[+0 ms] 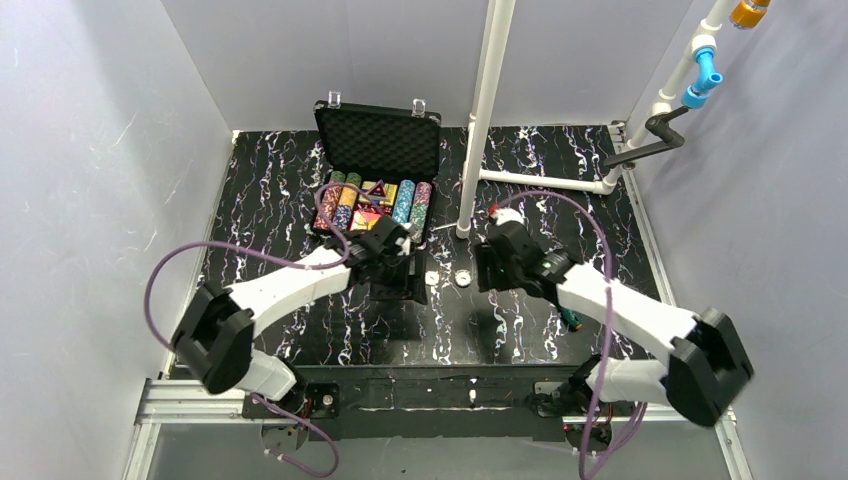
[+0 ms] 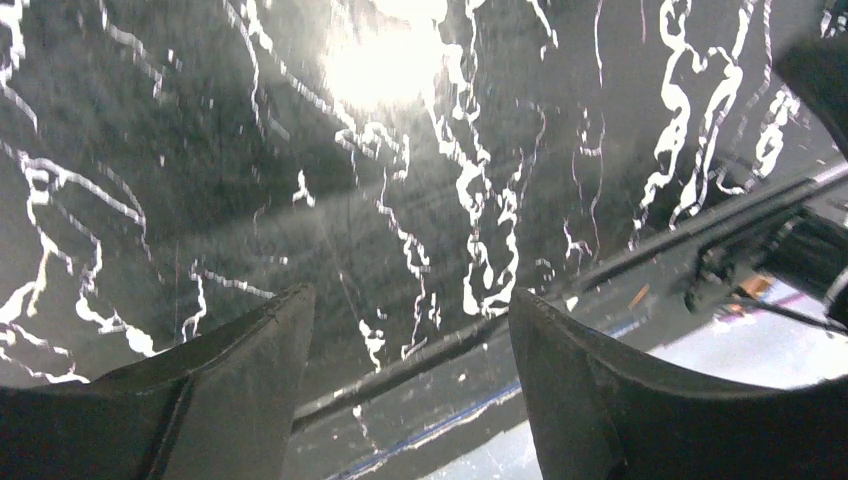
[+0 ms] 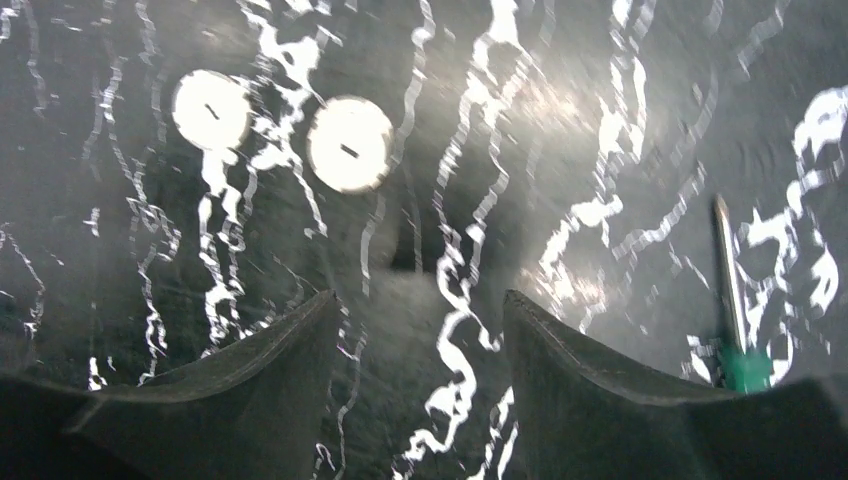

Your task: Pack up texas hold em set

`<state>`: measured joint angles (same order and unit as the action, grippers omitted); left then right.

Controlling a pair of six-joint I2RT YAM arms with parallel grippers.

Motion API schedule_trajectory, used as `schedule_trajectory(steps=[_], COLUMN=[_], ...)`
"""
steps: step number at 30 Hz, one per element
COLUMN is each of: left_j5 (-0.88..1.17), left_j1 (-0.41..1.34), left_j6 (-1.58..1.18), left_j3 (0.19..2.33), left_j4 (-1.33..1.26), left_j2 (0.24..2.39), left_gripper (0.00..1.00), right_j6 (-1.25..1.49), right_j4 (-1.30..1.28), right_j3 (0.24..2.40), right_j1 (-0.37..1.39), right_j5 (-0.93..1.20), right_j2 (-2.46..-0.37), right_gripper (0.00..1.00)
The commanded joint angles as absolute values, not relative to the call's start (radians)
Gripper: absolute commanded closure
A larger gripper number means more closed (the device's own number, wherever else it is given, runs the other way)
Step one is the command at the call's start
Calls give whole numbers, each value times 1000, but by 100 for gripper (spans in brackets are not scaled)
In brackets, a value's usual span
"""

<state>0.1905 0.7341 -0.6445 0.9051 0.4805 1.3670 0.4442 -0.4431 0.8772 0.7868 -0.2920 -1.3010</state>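
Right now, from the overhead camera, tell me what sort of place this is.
Probably a robot test booth: plain pale grey walls box in a black white-veined marbled tabletop, two white-and-black robot arms are bolted at its near edge, and a white plastic pipe frame stands behind.

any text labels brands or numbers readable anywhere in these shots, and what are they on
No readable text in any view.
white discs: each bears a small dark mark at its middle, too blurred to read.
poker chips in the case: any print is too small to read.
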Motion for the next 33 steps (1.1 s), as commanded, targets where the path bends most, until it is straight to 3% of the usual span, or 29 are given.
schedule_trajectory(steps=[1, 10, 19, 33], left_j5=[26, -87, -159, -243], left_j1=[786, 807, 818, 841], left_j6=[-597, -726, -753, -754], left_j3=[1076, 1351, 1469, 1506], left_j4=[539, 626, 670, 724], left_j2=[1523, 1883, 2022, 2089], left_gripper=[31, 39, 37, 43], right_j6=[548, 592, 595, 590], right_j4=[-449, -483, -479, -454], right_j3=[714, 570, 549, 549], right_j1=[714, 596, 583, 581], right_j5=[-245, -139, -80, -69], right_j2=[-1103, -800, -787, -826], right_gripper=[32, 32, 32, 32])
